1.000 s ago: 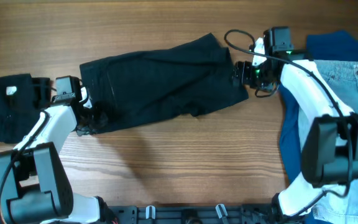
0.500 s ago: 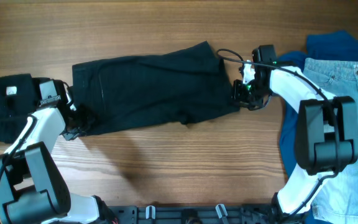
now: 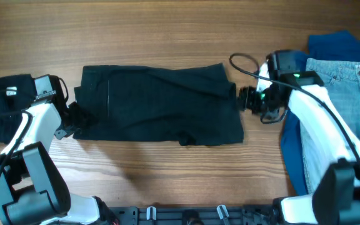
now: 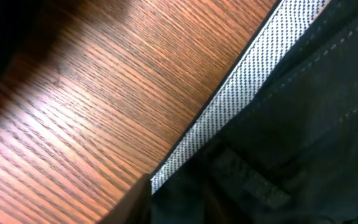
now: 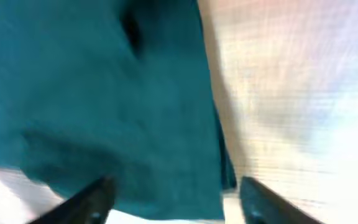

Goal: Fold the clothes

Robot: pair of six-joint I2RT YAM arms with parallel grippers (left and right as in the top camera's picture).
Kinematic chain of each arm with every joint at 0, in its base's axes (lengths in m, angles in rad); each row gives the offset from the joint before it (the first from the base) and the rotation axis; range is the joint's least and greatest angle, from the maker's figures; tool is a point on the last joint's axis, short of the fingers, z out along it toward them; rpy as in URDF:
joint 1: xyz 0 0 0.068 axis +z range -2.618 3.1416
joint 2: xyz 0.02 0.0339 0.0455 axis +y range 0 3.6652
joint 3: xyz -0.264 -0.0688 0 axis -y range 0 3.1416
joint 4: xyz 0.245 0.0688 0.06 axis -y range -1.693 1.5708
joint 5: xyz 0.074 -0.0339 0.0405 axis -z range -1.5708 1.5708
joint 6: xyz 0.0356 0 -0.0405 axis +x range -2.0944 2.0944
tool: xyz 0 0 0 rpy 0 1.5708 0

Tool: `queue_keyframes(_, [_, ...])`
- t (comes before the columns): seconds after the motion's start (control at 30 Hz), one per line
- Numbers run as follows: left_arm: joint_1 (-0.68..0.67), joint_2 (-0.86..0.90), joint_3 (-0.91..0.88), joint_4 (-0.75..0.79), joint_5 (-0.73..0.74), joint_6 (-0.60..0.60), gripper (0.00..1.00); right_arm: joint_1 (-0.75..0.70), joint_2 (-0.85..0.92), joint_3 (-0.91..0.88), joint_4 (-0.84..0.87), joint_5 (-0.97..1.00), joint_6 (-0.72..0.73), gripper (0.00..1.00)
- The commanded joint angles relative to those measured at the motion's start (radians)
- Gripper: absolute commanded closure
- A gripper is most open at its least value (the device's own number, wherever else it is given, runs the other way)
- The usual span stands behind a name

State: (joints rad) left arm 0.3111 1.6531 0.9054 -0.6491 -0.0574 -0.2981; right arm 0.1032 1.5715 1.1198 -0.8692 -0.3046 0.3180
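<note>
Right gripper [image 3: 247, 100] just off right edge of black shorts [image 3: 161, 103], fingers [image 5: 95, 196] spread wide. Left gripper [image 3: 69, 122] at shorts' left edge; grip unclear, cloth fills right side of wrist view. Shorts spread flat on table [image 3: 167, 37]. Black logo garment [image 3: 5, 103] left of shorts. Light-blue jeans [image 3: 349, 94] and blue garment [image 3: 333, 44] right of shorts.

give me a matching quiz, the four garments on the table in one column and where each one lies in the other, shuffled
Things:
1. black shorts
2. black garment with white logo
3. light-blue jeans
4. blue garment

Places:
a. far left edge of the table
b. right side, lying on top of another cloth
c. middle of the table, spread out between the two arms
d. right side, partly covered by another cloth

Pairs: 1-c, 2-a, 3-b, 4-d
</note>
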Motion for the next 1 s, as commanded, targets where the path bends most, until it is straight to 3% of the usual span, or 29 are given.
queue_keyframes(0.0, [0.008,0.009,0.019,-0.003,0.072,0.003,0.67,0.0,-0.016,0.003,0.109,0.019,0.029,0.23])
queue_keyframes(0.07, [0.008,0.007,0.019,-0.006,0.107,0.003,0.66,0.001,0.004,0.003,0.169,-0.028,0.026,0.32])
queue_keyframes(0.13, [0.008,0.007,0.019,-0.011,0.133,0.006,0.67,0.013,0.041,0.003,0.202,-0.064,0.026,0.34])
queue_keyframes(0.17, [0.008,0.007,0.019,-0.014,0.136,0.006,0.67,0.021,0.062,0.003,0.209,-0.068,0.027,0.33])
queue_keyframes(0.23, [0.008,0.007,0.019,-0.026,0.136,0.006,0.66,0.05,0.129,0.003,0.214,-0.071,0.056,0.17])
queue_keyframes(0.33, [0.008,0.007,0.019,-0.039,0.136,0.006,0.66,0.078,0.222,0.003,0.265,-0.092,0.108,0.15])
queue_keyframes(0.37, [0.008,0.007,0.019,-0.041,0.136,0.006,0.65,0.081,0.25,0.003,0.317,-0.136,0.108,0.22])
queue_keyframes(0.4, [0.008,0.007,0.019,-0.043,0.136,0.006,0.65,0.081,0.275,0.003,0.39,-0.18,0.109,0.46])
queue_keyframes(0.43, [0.008,0.007,0.019,-0.044,0.136,0.006,0.64,0.081,0.286,0.003,0.448,-0.194,0.127,0.77])
queue_keyframes(0.47, [0.008,0.007,0.019,-0.044,0.136,0.006,0.63,0.079,0.288,0.004,0.498,-0.182,0.167,0.93])
queue_keyframes(0.63, [0.008,0.007,0.019,-0.044,0.136,0.006,0.62,0.037,0.285,0.012,0.759,-0.174,0.257,0.96])
queue_keyframes(0.67, [0.008,0.007,0.019,-0.044,0.136,0.006,0.62,0.031,0.285,0.012,0.794,-0.174,0.266,0.93])
queue_keyframes(0.73, [0.008,0.007,0.02,-0.044,0.136,0.006,0.59,0.031,0.285,0.012,0.817,-0.174,0.266,0.75])
queue_keyframes(0.8, [0.008,0.006,0.042,-0.063,0.158,0.006,0.54,0.031,0.285,0.012,0.816,-0.155,0.26,0.31])
queue_keyframes(0.9, [0.008,-0.009,0.125,-0.132,0.222,0.037,0.49,0.027,0.285,0.012,0.772,-0.14,0.22,0.2])
queue_keyframes(0.97, [0.008,-0.025,0.198,-0.19,0.223,0.073,0.46,0.019,0.282,0.013,0.717,-0.147,0.2,0.22])
